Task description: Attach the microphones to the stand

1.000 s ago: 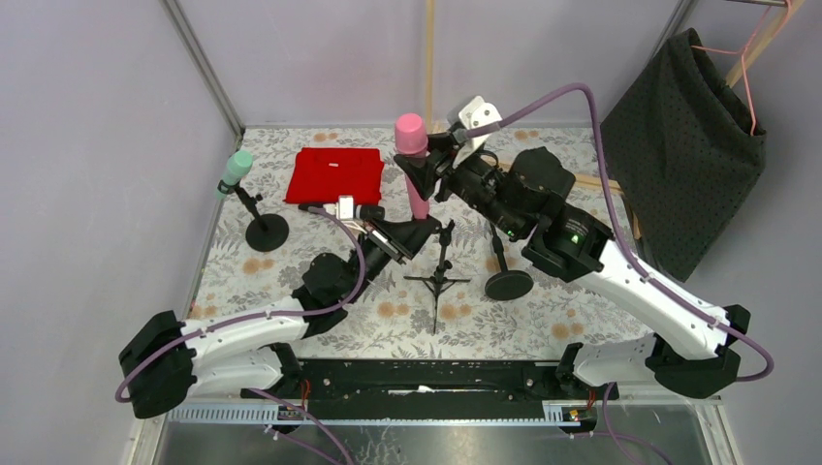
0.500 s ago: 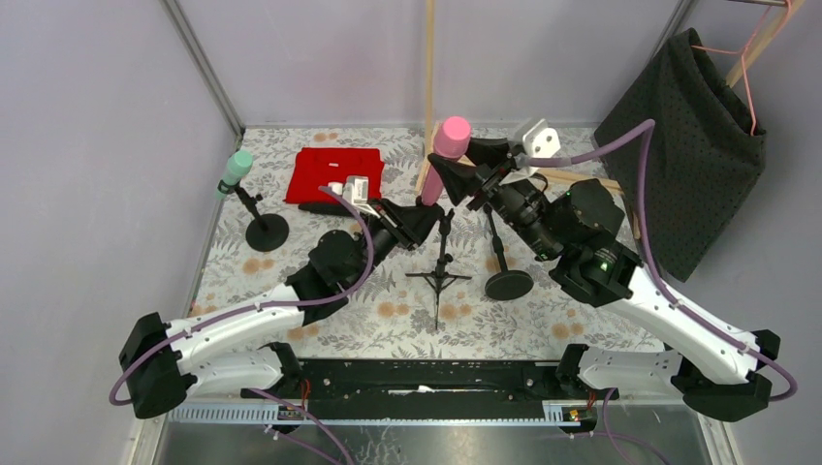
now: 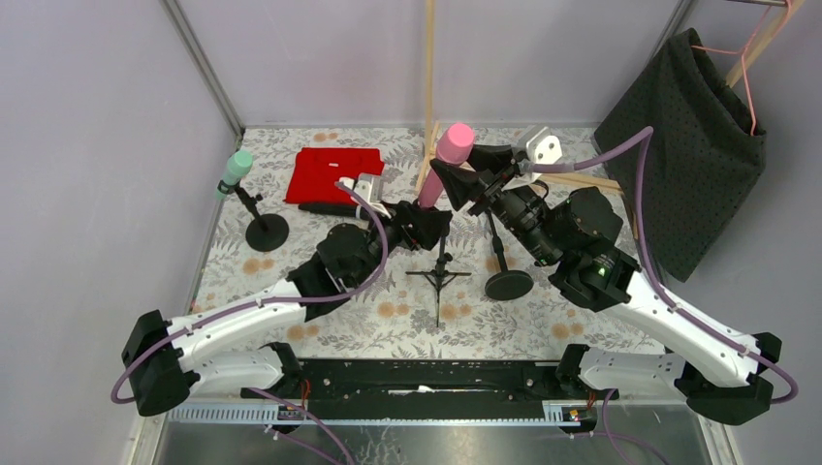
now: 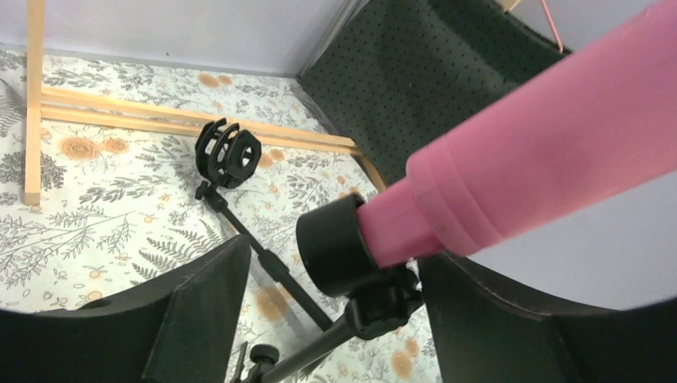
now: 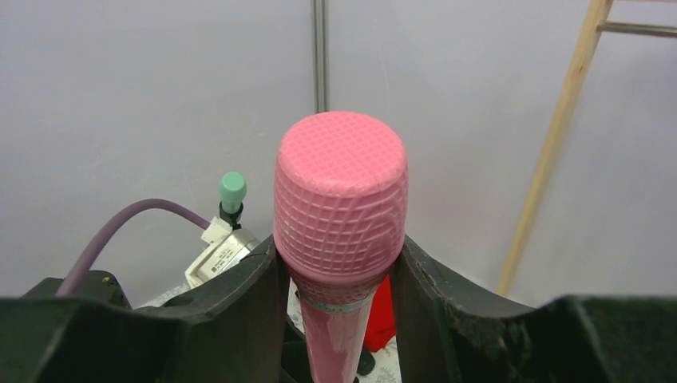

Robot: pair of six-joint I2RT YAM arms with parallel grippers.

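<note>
Jaws of the right gripper [image 5: 339,267] are clamping a slim pink stick microphone [image 3: 448,160] against the round clip [image 4: 331,243] of a black tripod stand [image 3: 441,276]; left gripper [image 3: 426,225] is gaping wide around it.

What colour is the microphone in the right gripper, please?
Pink; the microphone shows best in right wrist view.

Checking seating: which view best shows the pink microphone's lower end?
Left wrist: close up, the lower end of the pink microphone meets the black holder on the tripod stand. Top external hides that end behind the left gripper. Right wrist shows only the head and part of the handle, clamped in the right gripper.
</note>
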